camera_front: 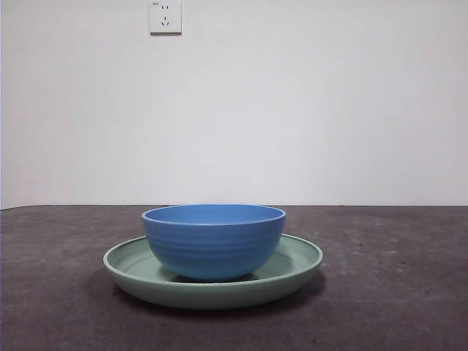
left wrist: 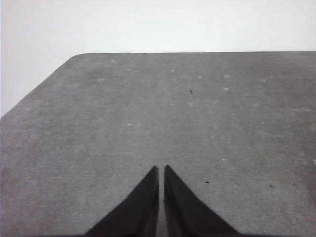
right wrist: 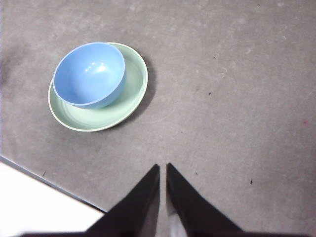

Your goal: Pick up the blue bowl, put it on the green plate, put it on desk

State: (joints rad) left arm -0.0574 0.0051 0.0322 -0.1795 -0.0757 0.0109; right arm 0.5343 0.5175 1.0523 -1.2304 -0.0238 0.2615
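Note:
The blue bowl (camera_front: 213, 240) stands upright inside the green plate (camera_front: 300, 259), which rests on the dark desk (camera_front: 395, 292). The right wrist view shows the same pair from above, blue bowl (right wrist: 89, 73) in green plate (right wrist: 133, 94), on the desk (right wrist: 237, 98), well away from my right gripper (right wrist: 162, 167), which is shut with nothing in it. My left gripper (left wrist: 161, 168) is shut over bare desk (left wrist: 197, 113), holding nothing, and no bowl or plate shows in its view. Neither arm appears in the front view.
A white wall with a power socket (camera_front: 165, 16) stands behind the desk. A desk edge (right wrist: 49, 182) runs close to the right gripper, with white floor beyond. The desk's rounded far corner (left wrist: 74, 57) shows in the left wrist view.

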